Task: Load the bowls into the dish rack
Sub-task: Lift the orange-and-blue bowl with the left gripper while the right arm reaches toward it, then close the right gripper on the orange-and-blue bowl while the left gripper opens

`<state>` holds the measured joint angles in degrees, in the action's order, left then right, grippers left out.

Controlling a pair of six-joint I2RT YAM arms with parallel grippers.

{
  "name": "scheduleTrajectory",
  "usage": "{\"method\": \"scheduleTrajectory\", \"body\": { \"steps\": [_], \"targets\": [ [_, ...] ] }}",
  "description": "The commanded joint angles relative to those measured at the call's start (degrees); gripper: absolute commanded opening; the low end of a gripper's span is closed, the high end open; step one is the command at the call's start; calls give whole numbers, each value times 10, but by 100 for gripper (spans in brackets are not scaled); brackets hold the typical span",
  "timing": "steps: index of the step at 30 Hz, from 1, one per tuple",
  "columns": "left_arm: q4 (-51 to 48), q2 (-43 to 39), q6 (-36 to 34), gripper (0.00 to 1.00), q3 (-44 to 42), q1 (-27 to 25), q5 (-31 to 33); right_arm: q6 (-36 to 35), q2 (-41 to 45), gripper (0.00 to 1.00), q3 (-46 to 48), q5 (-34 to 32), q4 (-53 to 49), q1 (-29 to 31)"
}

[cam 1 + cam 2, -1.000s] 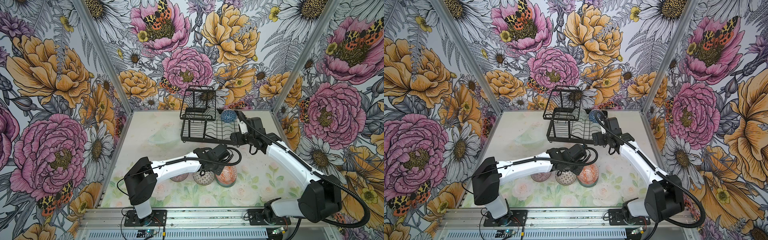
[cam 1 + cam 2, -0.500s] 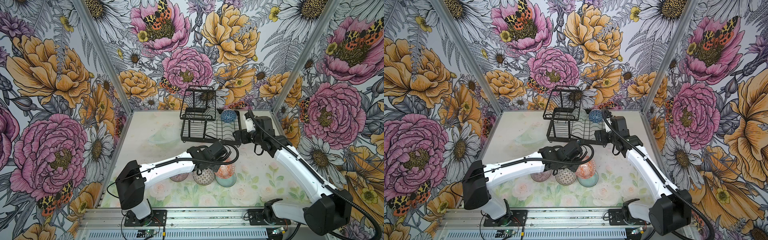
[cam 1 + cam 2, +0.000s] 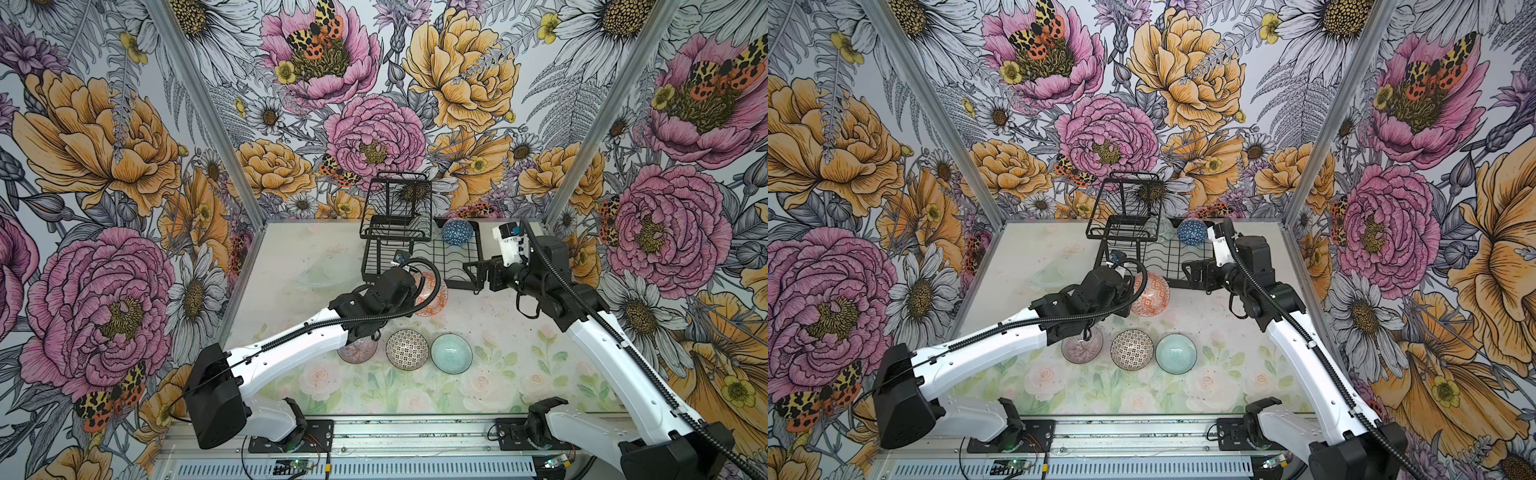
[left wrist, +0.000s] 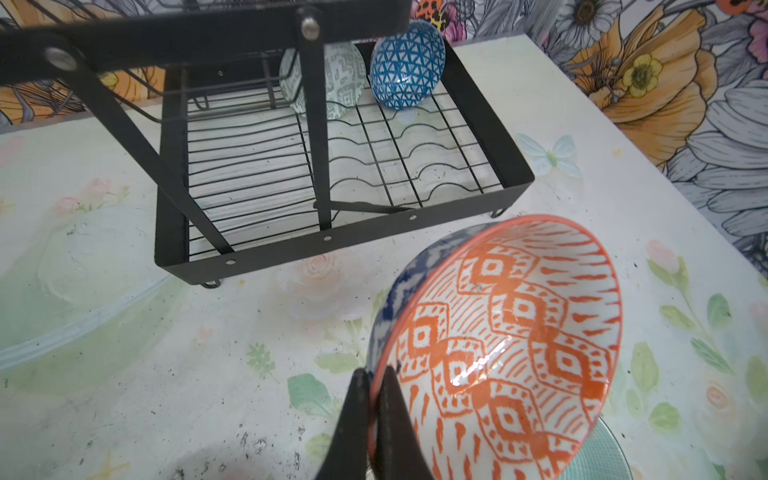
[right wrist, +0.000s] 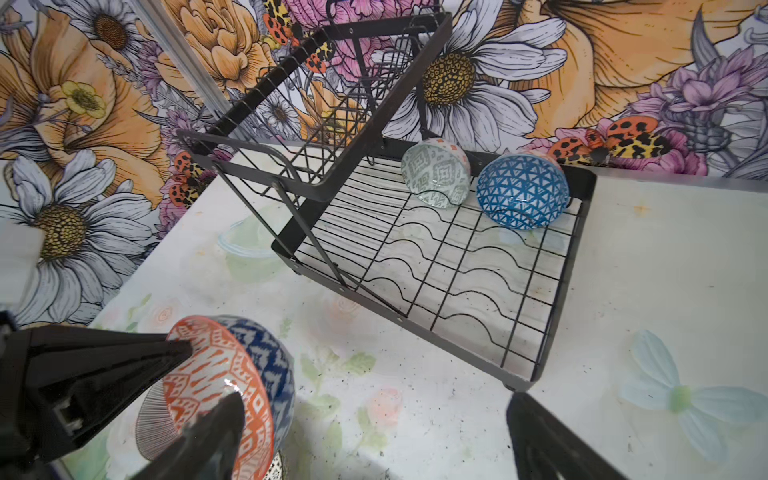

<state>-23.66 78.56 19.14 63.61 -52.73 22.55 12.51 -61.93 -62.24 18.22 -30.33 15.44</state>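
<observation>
Two racked in a top view: blue bowl (image 3: 1191, 232), grey-green bowl (image 3: 1158, 228); orange bowl (image 3: 1152, 297) now lifted off teal bowl (image 3: 1175, 354), before rack (image 3: 1121, 237). Left wrist: left gripper (image 4: 374, 374) clamped on its rim. Right wrist: right gripper (image 5: 372, 401) wide, empty. Third load next.

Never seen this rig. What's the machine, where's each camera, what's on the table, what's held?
Two robot arms with two-finger grippers work over a table. The two wide pictures come from one overhead stereo camera; the two close ones from a camera on each wrist. The left gripper is shut on the rim of an orange-white bowl, held above the table before the dish rack. The right gripper is open and empty near the rack's corner. A blue lattice bowl and a grey-green bowl already lean in the rack. Three bowls sit on the table: pink-striped, black-white tiled, pale teal.
</observation>
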Motion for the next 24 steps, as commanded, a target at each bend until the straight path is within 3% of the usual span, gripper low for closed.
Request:
{"method": "scheduleTrajectory", "body": {
  "steps": [1,12,24],
  "targets": [
    [126,-17,1,0,-15,2,40,40,13,100,18,44,51,19],
    [206,-1,-20,0,-6,11,27,73,-54,97,15,-13,107,69],
    [238,19,-31,0,8,18,2,119,-113,82,6,-50,150,85]
  ]
}}
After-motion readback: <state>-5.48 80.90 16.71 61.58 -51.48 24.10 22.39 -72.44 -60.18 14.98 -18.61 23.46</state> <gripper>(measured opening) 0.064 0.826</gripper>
